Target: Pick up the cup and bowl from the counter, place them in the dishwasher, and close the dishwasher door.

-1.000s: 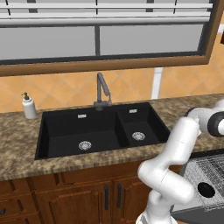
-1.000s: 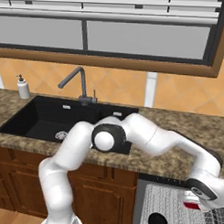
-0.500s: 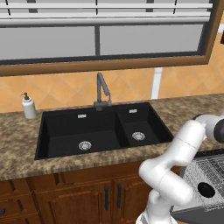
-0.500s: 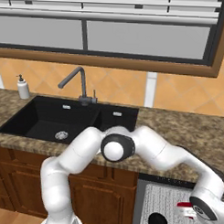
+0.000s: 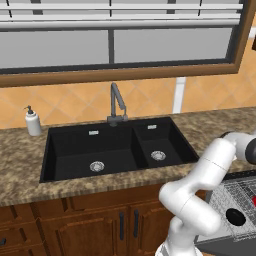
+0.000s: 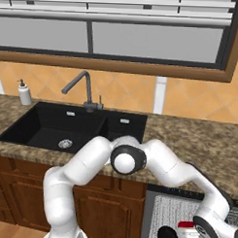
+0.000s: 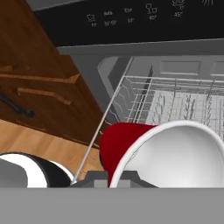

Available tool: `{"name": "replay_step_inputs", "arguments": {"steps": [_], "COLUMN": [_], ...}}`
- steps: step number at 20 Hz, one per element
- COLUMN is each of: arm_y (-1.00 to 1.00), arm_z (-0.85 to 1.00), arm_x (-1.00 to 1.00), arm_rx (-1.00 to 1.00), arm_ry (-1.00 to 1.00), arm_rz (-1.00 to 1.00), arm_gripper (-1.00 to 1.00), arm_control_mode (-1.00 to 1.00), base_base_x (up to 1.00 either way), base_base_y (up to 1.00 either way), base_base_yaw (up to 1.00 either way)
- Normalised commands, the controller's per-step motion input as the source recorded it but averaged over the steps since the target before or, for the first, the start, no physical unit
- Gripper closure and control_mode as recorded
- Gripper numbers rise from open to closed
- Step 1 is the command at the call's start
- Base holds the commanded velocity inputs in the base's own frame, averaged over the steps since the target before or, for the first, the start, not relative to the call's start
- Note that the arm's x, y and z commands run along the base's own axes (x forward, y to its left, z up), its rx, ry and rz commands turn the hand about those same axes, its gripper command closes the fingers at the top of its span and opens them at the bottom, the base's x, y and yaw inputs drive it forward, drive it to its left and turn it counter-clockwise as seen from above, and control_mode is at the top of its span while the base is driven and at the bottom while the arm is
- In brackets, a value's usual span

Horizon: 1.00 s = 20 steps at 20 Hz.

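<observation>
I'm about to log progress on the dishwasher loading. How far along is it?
Nearly finished. The counter around the sink carries neither cup nor bowl, so pickup looks done. In hand: the shut gripper holds a red vessel with a white inside over the dishwasher's wire rack; cup or bowl is unclear. A dark round item already lies in the rack. Left: release it and close the open dishwasher door.

We note a home kitchen: brown speckled granite-look counter (image 5: 30, 165) around a black double sink (image 5: 115, 150), wooden cabinets (image 5: 100, 225) below it, dark grey dishwasher (image 7: 175, 78) beside.
</observation>
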Motion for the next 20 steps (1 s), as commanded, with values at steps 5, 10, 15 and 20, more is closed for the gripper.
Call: {"name": "replay_step_inputs", "arguments": {"steps": [5,10,15,20], "arm_y": [0.01,-0.12,-0.12,-0.12], "arm_z": [-0.43,-0.48,-0.50,-0.36], "arm_x": [0.03,0.19,0.27,0.11], "arm_rx": [0.00,0.00,0.00,0.00], "arm_ry": [-0.03,-0.10,-0.05,0.00], "arm_rz": [0.00,0.00,0.00,-0.03], "arm_gripper": [1.00,1.00,1.00,1.00], "arm_control_mode": [-1.00,-1.00,-1.00,-1.00], "base_base_x": [0.00,0.00,0.00,0.00], "base_base_y": [0.00,0.00,0.00,0.00], "base_base_yaw": [0.00,0.00,0.00,0.00]}}
